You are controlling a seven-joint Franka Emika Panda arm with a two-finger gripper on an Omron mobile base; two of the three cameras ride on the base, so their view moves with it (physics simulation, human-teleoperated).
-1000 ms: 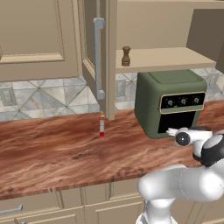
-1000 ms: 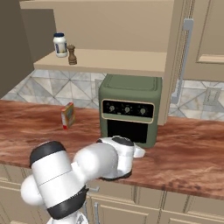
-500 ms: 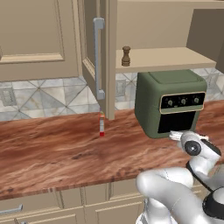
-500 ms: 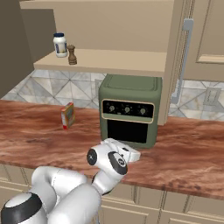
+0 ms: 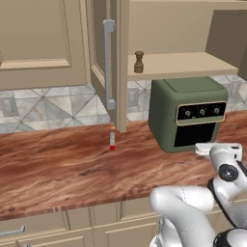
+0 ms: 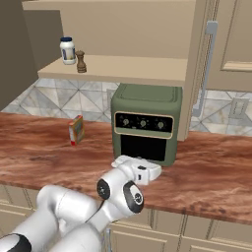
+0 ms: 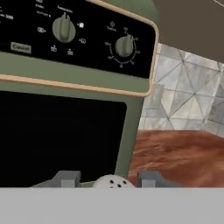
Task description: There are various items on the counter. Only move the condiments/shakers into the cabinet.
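Observation:
A small pale grey shaker with a dotted top sits between my gripper's two fingertips, which stand close on either side with slim gaps showing. The hand hangs low over the counter right in front of the green oven. On the open cabinet's shelf stand a white jar with a dark blue lid and a brown pepper mill. The mill also shows on the shelf in the left base view.
The oven's door and knobs are inches ahead of the fingers. The cabinet door hangs open with its silver bar handle. A small red and orange box stands on the counter left of the oven.
The arm's elbow has swung down and around. The hand has stayed low in front of the oven, shifting only slightly.

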